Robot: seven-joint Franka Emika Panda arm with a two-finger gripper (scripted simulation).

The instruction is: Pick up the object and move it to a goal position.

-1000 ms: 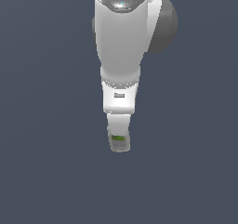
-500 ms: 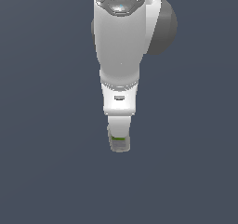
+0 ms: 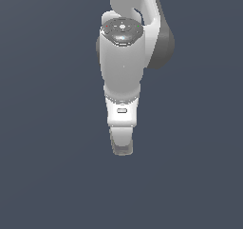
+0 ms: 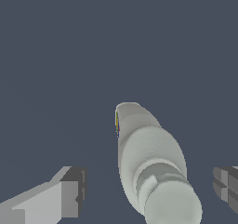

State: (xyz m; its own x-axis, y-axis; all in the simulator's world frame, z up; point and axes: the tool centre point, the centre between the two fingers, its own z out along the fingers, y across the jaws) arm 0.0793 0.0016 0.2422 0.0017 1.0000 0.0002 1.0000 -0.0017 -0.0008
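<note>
Wrist view shows the gripper (image 4: 148, 188) spread wide astride the bottle (image 4: 148, 162), neither finger touching; closing on it looks next.

bottle (image 4: 148, 172) between gripper (image 4: 151, 190) fingers (image 4: 69, 193)

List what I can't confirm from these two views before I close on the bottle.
- Exterior view: the bottle is almost wholly hidden behind the gripper, so its pose is unclear.
- Wrist view: both fingers are cut off by the frame edges; contact with the bottle is not seen.
- Wrist view: the label is a thin sliver on the bottle's side, unreadable.
- No goal marker is visible in either view.
</note>
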